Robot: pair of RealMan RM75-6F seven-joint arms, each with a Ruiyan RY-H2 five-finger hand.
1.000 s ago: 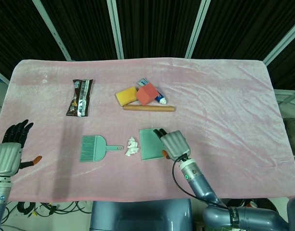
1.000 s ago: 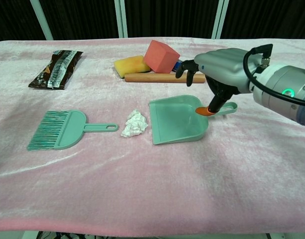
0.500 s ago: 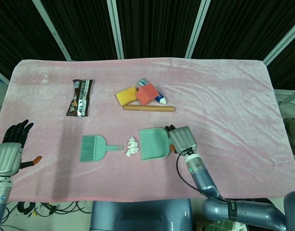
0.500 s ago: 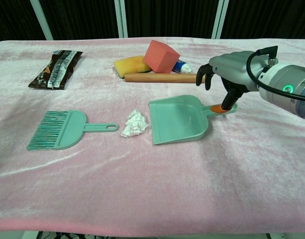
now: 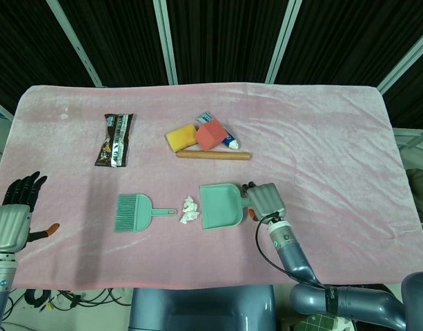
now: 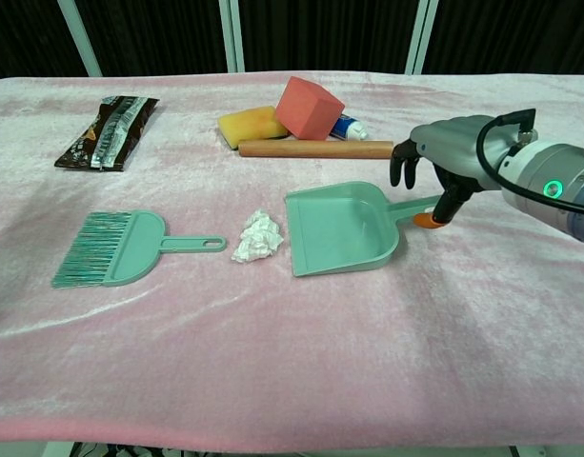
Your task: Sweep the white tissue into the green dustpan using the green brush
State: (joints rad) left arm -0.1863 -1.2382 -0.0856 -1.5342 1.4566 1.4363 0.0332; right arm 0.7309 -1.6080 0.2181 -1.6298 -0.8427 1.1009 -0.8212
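right hand [image 6: 442, 169] slid rightward off dustpan [image 6: 339, 228] onto its handle, fingers still open over it, grip unclear | left hand [image 5: 13, 214] idle lower left, spread, empty | brush [image 6: 120, 248], tissue [image 6: 257, 235] untouched; sweeping not begun

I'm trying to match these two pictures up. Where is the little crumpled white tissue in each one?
Head view: the white tissue lies low in the middle, between the green brush handle and the green dustpan.
Chest view: the tissue sits left of center, in the same gap between brush and dustpan.
Shared landmark: the red cube farther back on the table.
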